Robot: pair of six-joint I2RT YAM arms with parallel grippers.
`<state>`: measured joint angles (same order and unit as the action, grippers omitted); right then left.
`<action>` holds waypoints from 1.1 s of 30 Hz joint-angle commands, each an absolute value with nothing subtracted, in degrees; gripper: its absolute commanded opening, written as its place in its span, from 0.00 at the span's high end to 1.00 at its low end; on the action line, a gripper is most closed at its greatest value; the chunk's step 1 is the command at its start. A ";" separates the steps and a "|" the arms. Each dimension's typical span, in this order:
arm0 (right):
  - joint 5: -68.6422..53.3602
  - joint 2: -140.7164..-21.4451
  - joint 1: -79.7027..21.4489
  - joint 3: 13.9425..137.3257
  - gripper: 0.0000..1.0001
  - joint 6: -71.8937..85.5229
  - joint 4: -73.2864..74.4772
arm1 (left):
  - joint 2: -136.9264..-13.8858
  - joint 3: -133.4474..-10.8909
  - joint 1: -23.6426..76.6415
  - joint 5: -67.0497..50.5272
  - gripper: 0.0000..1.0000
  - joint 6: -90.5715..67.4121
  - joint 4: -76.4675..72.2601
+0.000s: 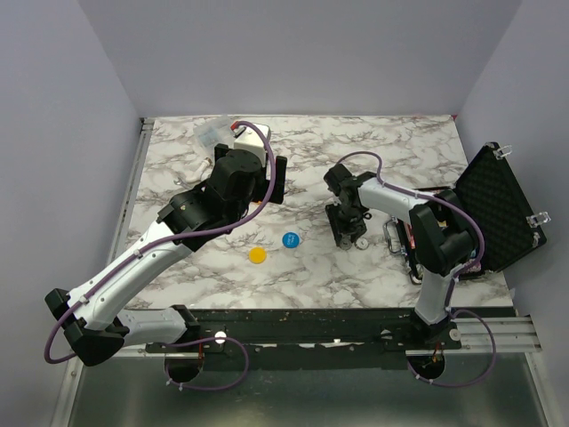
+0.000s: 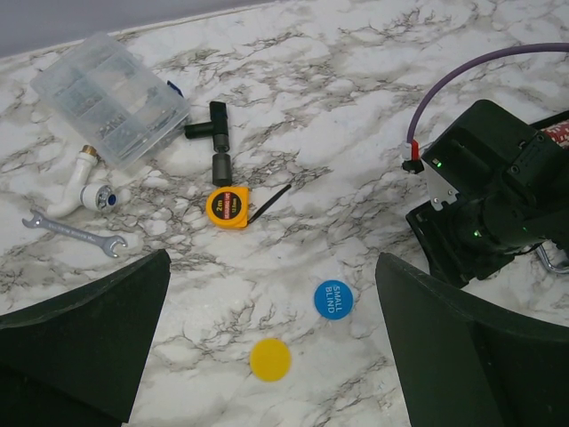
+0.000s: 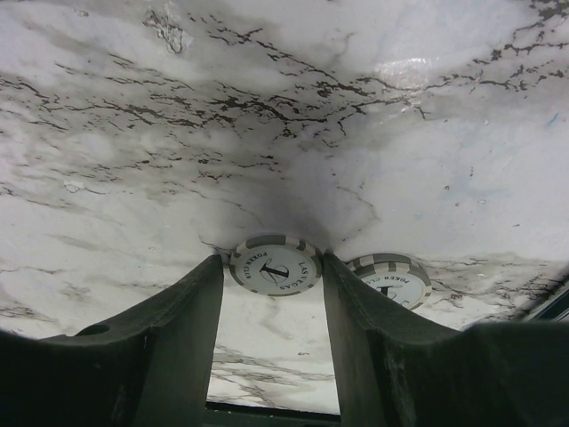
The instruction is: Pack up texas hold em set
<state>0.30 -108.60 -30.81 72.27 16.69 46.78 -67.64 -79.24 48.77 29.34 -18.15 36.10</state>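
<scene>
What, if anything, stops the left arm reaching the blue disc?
Probably nothing, so yes. The blue disc lies uncovered on bare table just ahead of the open left end effector. The right arm is close beside it but not touching.

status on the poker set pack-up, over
Left claw open, empty. Right claw astride white chip, grip unclear. Second chip alongside; case open. Blue disc, yellow disc loose. No obstruction seen.

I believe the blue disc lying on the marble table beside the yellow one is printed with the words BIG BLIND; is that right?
Not quite: the blue disc is printed with SMALL BLIND, not BIG BLIND, as the left wrist view shows clearly. The rest holds: it lies on the marble table beside the yellow disc.
</scene>
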 commanded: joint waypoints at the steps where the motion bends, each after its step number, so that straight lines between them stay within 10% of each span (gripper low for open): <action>1: -2.20 -108.99 -31.31 69.62 0.50 17.65 47.56 | -67.85 -78.74 48.95 28.00 0.02 -17.58 35.38; 12: -1.76 -110.83 -31.95 70.92 0.51 18.48 46.93 | -67.68 -78.62 48.96 27.66 0.02 -17.58 35.33; 33: 3.21 -104.81 -32.94 72.05 0.83 22.82 45.76 | -67.77 -78.71 48.91 27.26 0.02 -17.67 35.51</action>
<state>0.86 -107.68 -32.42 71.72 20.80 46.46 -67.66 -79.24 48.77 28.56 -18.15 36.10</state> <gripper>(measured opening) 0.419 0.984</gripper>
